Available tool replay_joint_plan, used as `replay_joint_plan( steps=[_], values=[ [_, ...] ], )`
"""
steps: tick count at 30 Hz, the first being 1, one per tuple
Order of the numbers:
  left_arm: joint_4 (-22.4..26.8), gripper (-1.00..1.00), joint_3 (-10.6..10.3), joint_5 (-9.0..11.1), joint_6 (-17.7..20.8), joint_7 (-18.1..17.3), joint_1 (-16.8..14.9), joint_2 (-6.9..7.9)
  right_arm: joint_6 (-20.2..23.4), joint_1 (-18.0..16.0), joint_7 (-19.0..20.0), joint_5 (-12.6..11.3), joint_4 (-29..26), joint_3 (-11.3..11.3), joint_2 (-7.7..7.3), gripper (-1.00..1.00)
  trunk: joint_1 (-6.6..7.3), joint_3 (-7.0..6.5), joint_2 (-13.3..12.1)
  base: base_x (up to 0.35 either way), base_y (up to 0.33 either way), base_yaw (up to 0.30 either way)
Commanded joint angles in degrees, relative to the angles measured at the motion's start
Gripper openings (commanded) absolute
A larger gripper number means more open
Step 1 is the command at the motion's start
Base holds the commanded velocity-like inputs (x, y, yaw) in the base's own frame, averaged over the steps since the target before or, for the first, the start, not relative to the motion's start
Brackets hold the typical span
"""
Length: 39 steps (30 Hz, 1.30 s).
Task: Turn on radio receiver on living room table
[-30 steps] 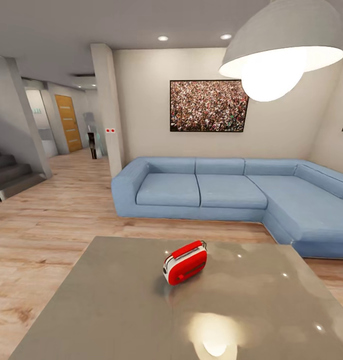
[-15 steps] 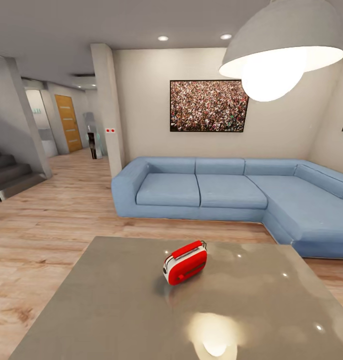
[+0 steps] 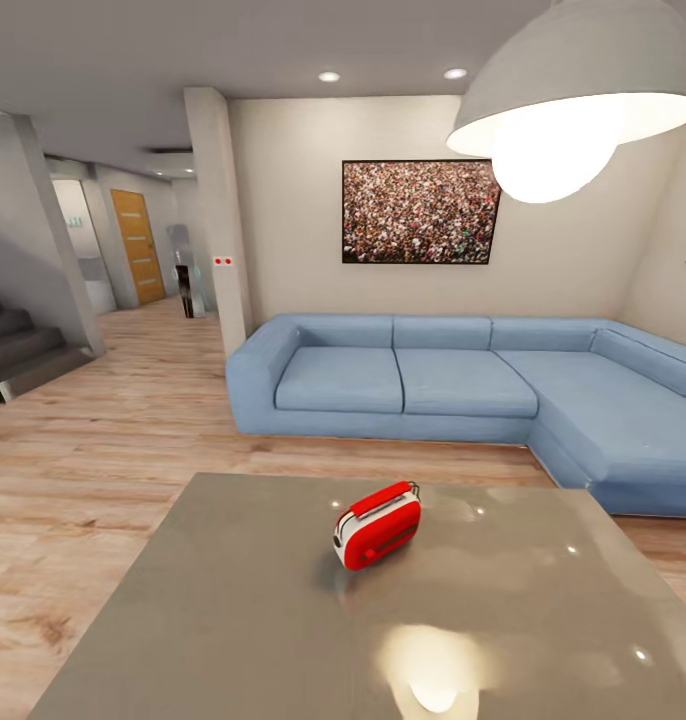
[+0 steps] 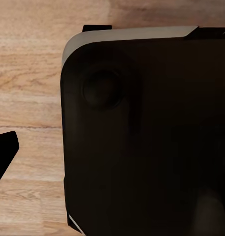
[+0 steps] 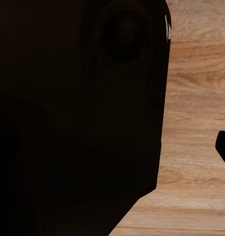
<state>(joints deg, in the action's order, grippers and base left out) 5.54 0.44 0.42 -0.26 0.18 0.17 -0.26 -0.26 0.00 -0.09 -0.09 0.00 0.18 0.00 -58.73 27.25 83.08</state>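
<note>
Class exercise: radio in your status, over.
Grippers' state unclear. Radio upright on table, untouched. Nothing on the tabletop between robot and radio.

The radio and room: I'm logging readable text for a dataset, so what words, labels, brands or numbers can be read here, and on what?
None can be read.
The radio receiver on the table: red casing, no legible brand or dial numbers.
The wall picture: a crowd photo, no lettering.
Faint greenish marks on the far hallway wall: too small and blurred to read.
</note>
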Motion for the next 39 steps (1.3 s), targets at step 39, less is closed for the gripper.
replay_joint_plan(
  steps=[39],
  values=[
    [0.00, 1.00, 0.00, 0.01, 0.00, 0.00, -0.01, 0.00, 0.00, 0.00, 0.00, -0.02, 0.00, -0.03, -0.07, 1.00, 0.00, 0.00, 0.00, 0.000, 0.001, 0.000]
  ],
)
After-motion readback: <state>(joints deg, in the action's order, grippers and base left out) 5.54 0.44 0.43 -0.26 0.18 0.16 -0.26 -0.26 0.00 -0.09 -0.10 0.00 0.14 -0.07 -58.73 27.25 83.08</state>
